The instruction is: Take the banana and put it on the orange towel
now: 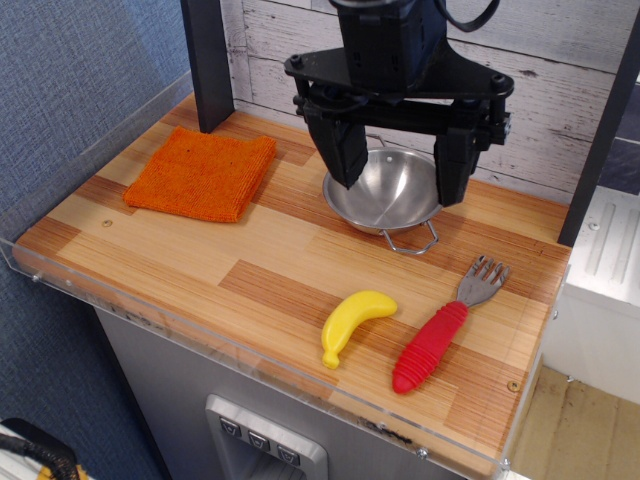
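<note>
The yellow toy banana lies on the wooden tabletop near the front edge, right of centre. The orange towel lies flat at the back left. My gripper hangs open and empty over the steel bowl, well behind the banana and right of the towel. Its two black fingers are spread wide apart.
A steel bowl with wire handles stands under the gripper. A fork with a red handle lies just right of the banana. A black post stands behind the towel. A clear acrylic rim edges the table.
</note>
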Robot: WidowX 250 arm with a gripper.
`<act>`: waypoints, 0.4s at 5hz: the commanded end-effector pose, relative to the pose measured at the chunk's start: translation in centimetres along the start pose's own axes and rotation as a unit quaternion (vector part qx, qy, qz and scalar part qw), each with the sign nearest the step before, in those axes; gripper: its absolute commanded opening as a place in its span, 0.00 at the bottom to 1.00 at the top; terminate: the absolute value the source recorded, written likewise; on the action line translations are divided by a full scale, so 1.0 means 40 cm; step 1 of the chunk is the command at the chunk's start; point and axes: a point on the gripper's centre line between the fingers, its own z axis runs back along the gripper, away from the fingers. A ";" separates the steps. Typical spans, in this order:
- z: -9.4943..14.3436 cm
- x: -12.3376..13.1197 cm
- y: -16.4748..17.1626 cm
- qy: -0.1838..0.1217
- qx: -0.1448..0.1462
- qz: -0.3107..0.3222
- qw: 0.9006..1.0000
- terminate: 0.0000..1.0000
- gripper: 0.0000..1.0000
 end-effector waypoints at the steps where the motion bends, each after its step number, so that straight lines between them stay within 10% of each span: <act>1: 0.000 0.000 0.000 0.000 0.000 0.000 1.000 0.00 1.00; 2: -0.015 0.003 -0.008 0.001 -0.020 -0.027 0.999 0.00 1.00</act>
